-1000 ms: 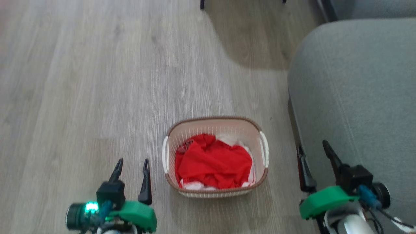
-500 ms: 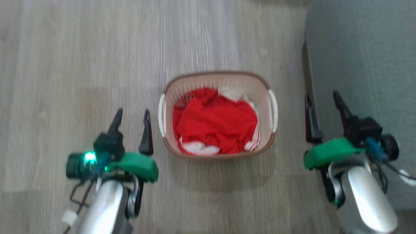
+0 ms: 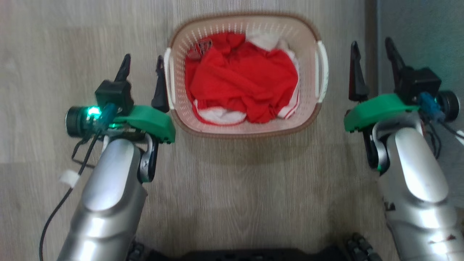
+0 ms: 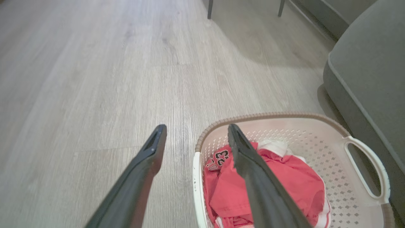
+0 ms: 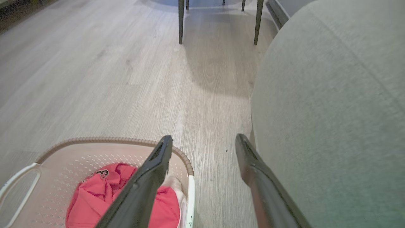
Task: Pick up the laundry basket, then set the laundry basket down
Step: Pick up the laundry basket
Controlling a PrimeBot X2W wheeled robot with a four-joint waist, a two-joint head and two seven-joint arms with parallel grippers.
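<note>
The basket [image 3: 246, 132] sits on the floor [image 3: 235, 181], heaped with red clothes [image 3: 239, 79], and a grey sofa [image 3: 417, 21] stands just to its right. It looks like light, fairly stiff plastic. The perforated walls may flex a little, but the soft load shouldn't shift much. I'd judge the white side handles the place to take it, one per gripper, lifted level.

It lies between the two grippers. The left gripper [image 3: 143, 61] hangs spread and empty, with its inner finger just beside the left handle [image 3: 168, 78]. Whether it touches or sits a shade above, I can't tell from here. The right gripper [image 3: 371, 47] is also spread wide with nothing in it. It stands near the right handle [image 3: 323, 72], with a strip of floor between them.
</note>
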